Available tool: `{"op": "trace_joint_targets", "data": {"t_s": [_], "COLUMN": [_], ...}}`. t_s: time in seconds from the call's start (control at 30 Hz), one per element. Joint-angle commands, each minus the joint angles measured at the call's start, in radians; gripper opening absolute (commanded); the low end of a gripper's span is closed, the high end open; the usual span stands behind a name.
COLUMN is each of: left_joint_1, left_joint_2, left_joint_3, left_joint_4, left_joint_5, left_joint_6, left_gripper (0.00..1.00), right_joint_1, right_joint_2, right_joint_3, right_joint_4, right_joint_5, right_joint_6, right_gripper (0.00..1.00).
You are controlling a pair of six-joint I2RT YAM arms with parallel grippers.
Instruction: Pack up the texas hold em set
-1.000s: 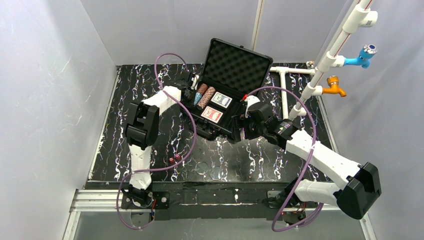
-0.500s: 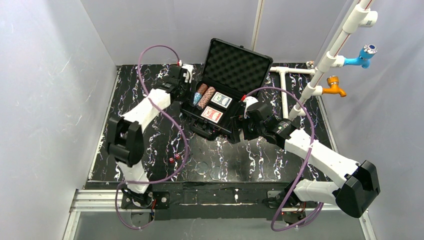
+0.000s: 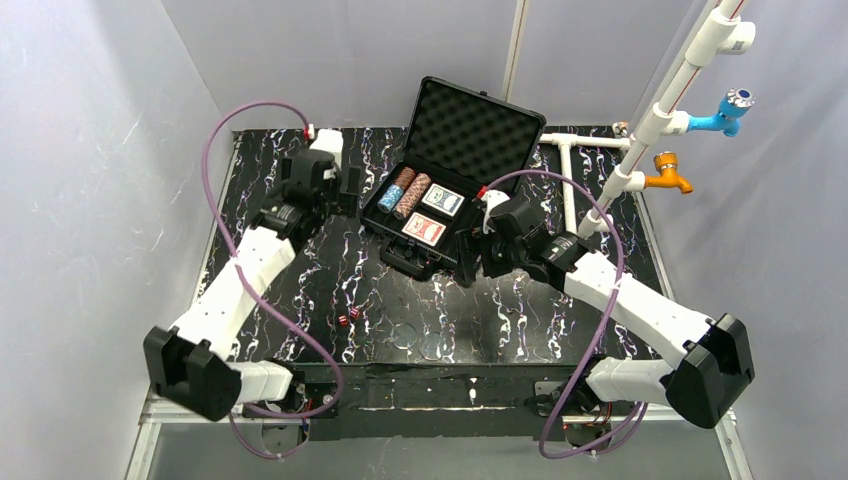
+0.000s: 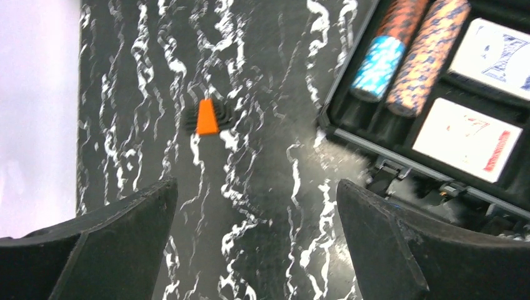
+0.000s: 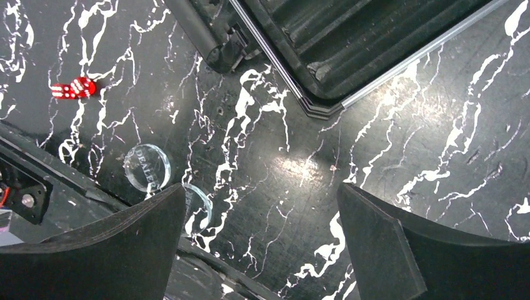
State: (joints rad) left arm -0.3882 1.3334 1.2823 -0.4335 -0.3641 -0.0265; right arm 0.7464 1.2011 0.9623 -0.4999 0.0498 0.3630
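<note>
Gripper of the left arm (image 3: 347, 190) first: fingers (image 4: 112, 244) spread wide, nothing between them, hovering over the black marbled table (image 3: 270, 290) at nine o'clock of the case (image 3: 475, 130). Small orange wedge (image 4: 206, 117) flat on the table beyond those fingers. Red dice (image 3: 348, 318) at seven o'clock of the case, well apart from it; two clear discs (image 5: 147, 166) nearer six o'clock (one lettered DEALER). Case open, lid propped up at twelve o'clock, holding chip stacks (image 3: 404, 190) laid side by side and two card decks (image 3: 424, 229) in the slots at their three o'clock. Right gripper (image 3: 470, 257) at five o'clock, by the case's front corner, likewise gaping and empty. White pipe frame (image 3: 570, 180) at three o'clock.
</note>
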Motion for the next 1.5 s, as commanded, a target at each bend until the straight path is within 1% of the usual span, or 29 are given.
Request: {"op": "trace_joint_targets", "data": {"t_s": [0.0,0.17,0.33,0.43,0.57,0.77,1.17,1.47], "left_joint_1": [0.002,0.002,0.003,0.003,0.002,0.003,0.003,0.002], "left_joint_2": [-0.157,-0.256,-0.351,-0.385,-0.424,-0.449,-0.474,-0.488], "left_joint_3": [-0.144,-0.234,-0.32,-0.335,-0.353,-0.368,-0.38,-0.386], "left_joint_4": [0.072,0.139,0.229,0.241,0.259,0.274,0.292,0.299], "left_joint_5": [-0.158,-0.253,-0.282,-0.307,-0.334,-0.356,-0.397,-0.428], "left_joint_6": [0.011,0.053,0.081,0.086,0.103,0.115,0.135,0.136], "left_gripper": [0.98,0.98,0.98,0.98,0.98,0.98,0.98,0.98], "right_joint_1": [0.006,0.051,0.126,0.178,0.244,0.319,0.464,0.536], "right_joint_2": [0.032,0.087,0.145,0.17,0.221,0.302,0.435,0.551], "right_joint_3": [0.081,0.127,0.17,0.185,0.204,0.219,0.244,0.301], "right_joint_4": [0.012,-0.005,-0.017,-0.005,0.001,0.027,0.05,0.051], "right_joint_5": [-0.042,-0.073,-0.059,-0.054,0.008,0.031,0.107,0.139], "right_joint_6": [-0.001,-0.044,-0.055,-0.056,-0.054,-0.023,-0.017,-0.008], "right_gripper": [0.98,0.98,0.98,0.98,0.98,0.98,0.91,0.91]}}
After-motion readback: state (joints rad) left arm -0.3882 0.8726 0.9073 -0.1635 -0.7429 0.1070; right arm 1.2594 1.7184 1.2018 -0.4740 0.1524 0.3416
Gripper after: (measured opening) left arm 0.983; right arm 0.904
